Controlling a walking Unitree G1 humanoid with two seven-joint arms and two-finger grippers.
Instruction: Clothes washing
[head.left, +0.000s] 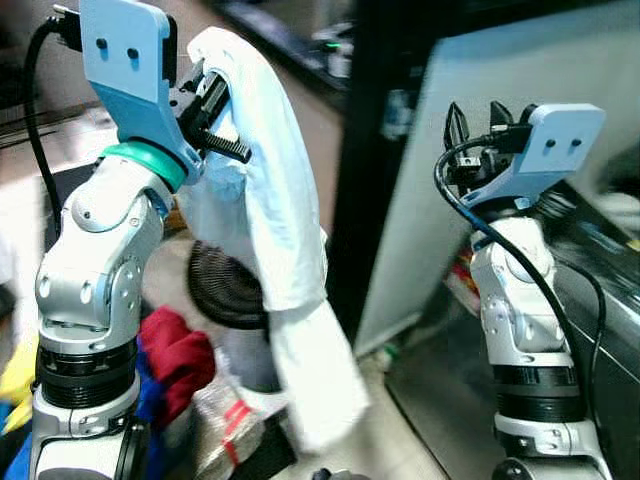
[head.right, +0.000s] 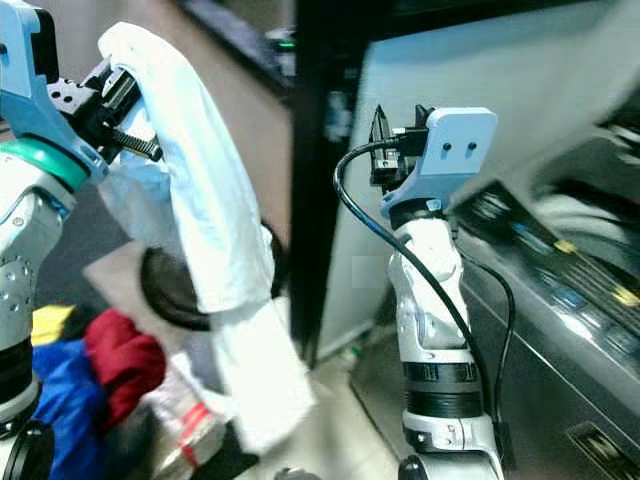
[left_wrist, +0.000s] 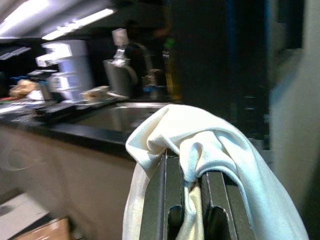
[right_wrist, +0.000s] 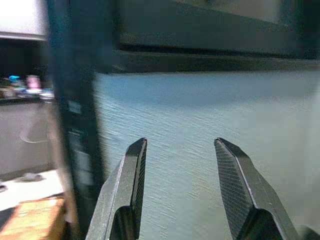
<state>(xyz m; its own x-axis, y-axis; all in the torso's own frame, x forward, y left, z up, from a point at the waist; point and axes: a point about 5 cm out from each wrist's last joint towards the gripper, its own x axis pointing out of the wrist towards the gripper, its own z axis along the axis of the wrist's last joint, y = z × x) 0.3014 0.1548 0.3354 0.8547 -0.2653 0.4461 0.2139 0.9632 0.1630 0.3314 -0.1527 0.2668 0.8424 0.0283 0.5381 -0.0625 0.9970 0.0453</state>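
Gripping white garment (head.left: 262, 190), left pincer (left_wrist: 192, 200); right pincer (right_wrist: 180, 192) empty, fingers apart.

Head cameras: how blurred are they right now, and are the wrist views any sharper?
Both eye views smear at the right edge; the hanging end of the white cloth garment is soft. Left wrist view: left gripper sharp, dim kitchen counter blurred. Right wrist view: right gripper crisp against a streaked pale panel.

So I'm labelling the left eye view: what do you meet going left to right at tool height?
Left tool shut on the white garment → black vertical post → open right tool.
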